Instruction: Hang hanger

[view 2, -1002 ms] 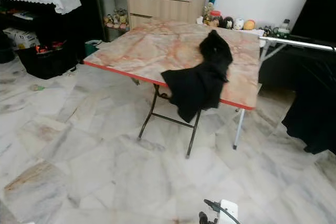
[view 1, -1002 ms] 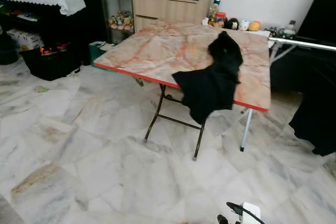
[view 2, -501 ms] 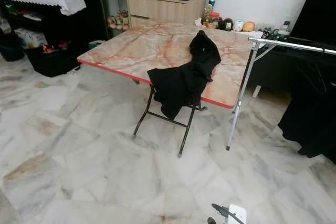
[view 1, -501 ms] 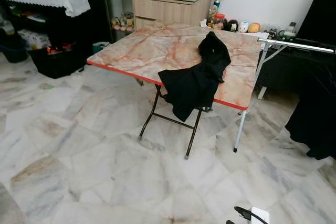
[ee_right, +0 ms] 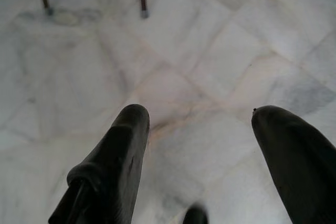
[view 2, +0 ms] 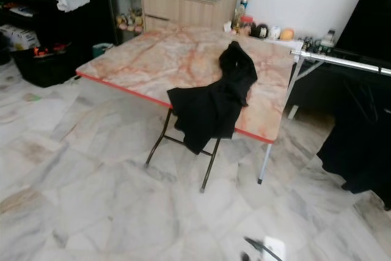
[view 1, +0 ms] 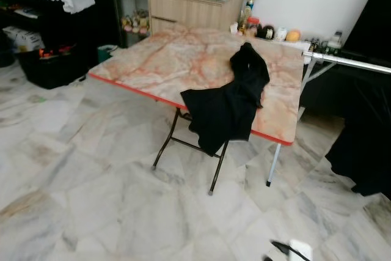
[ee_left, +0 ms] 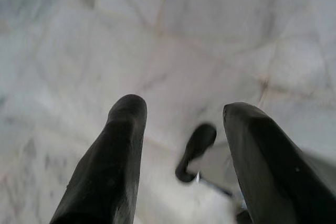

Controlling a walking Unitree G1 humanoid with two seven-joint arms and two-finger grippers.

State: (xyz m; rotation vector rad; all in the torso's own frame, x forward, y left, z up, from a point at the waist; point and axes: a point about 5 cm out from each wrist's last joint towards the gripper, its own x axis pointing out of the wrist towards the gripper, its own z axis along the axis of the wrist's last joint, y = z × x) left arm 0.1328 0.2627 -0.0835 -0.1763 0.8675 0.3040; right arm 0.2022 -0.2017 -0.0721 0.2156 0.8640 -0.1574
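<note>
Nearest, the left gripper (ee_left: 181, 129) hangs over the pale grey-veined marble floor (view 1: 91, 194), its two long black fingers (ee_left: 113, 156) spread wide with nothing between them. The right gripper (ee_right: 202, 145) hangs the same way, fingers wide and empty; its wrist view catches two thin dark table feet (ee_right: 143, 9) on the tiles ahead, while the left wrist view has bare floor and a small dark robot part below. In the head views a small white piece of the robot (view 1: 298, 250) pokes in at the lower edge.

Farther on stands a folding table with a pink-orange marbled top, red edging and dark metal legs (view 1: 159, 59). A black garment (view 1: 229, 105) lies on its near right part, bunched on the top and spilling over the near edge, its long axis running from the far right toward the near left. Whether a hanger sits inside it cannot be told.

Beyond, a silver metal rail (view 1: 345, 62) crosses on the right above hanging black cloth (view 1: 363, 145), and a light wooden cabinet (view 1: 189, 7) stands against the white wall.
</note>
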